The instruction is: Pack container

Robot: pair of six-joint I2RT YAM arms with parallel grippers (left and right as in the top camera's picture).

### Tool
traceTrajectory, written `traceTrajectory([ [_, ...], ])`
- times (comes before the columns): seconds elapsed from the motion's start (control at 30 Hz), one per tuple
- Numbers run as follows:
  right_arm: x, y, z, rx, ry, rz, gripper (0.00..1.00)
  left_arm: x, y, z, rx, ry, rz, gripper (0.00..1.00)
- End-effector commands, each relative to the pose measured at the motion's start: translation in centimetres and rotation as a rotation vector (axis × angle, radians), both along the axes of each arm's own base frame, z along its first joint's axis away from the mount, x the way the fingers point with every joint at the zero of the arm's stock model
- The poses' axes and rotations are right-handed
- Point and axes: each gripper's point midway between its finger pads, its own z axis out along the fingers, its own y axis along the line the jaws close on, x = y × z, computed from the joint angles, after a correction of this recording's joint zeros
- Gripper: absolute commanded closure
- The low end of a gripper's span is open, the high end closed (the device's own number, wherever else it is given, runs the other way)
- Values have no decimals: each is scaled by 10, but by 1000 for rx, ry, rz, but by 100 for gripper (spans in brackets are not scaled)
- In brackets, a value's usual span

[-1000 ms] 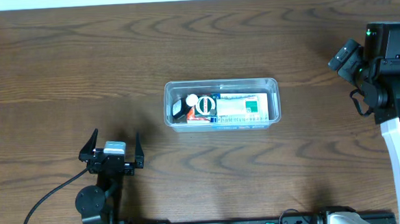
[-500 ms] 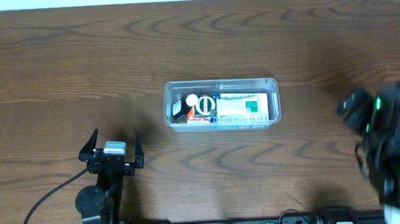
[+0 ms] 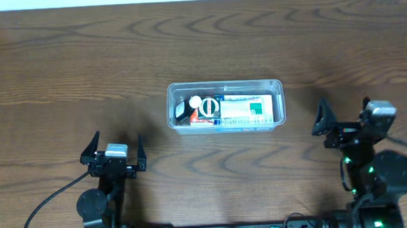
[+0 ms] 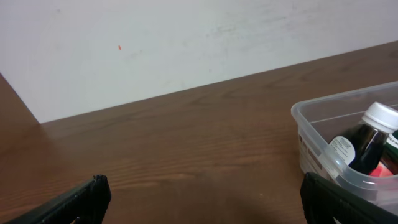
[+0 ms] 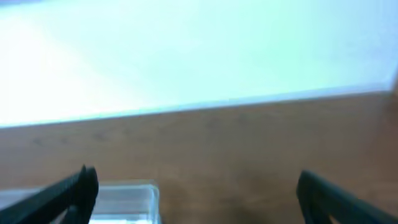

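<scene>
Starting at the left, we see the left gripper [image 3: 117,142] on the near side of the wooden table [image 3: 61,65]. Its two dark fingers [image 3: 90,148] are spread wide with only bare wood between them, and it has hold of nothing. A black cable [image 3: 46,203] curls from its base toward the near left edge. Its wrist view agrees: one finger sits in each lower corner, far apart, with the tub at the right edge of that view.

Moving to the middle, we find the container [image 3: 224,83] flat on the table, its long side running left to right, well apart from both grippers. At its left end a dark bottle [image 4: 365,144] with a white cap leans against the wall. Beside the bottle is a red and white item [image 3: 207,108] that we cannot make out. A white-and-green box [image 3: 248,109] fills the right part.

Reaching the right, we meet the right gripper [image 3: 343,111] near the table's near right side, just past the container's right end. Its jaws are also wide apart and empty. Its wrist view is blurred, but we can tell two dark fingers low in the corners and a clear corner of the container beside the left one.
</scene>
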Motion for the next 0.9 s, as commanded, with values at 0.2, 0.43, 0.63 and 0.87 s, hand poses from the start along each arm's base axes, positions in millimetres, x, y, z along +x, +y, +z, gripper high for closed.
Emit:
traceTrajectory([
  [0.2,-11,12,-46,-82,-124,70,1,0,1,-16,-19,44,5,2],
  [0.43,-14,9,-72,-83,-118,51,1,0,1,-16,-19,44,5,2],
  [0.63,-18,2,-99,-86,-11,19,1,0,1,-16,-19,44,5,2],
  [0.87,-18,2,-99,-91,-12,21,1,0,1,-16,-19,44,5,2],
])
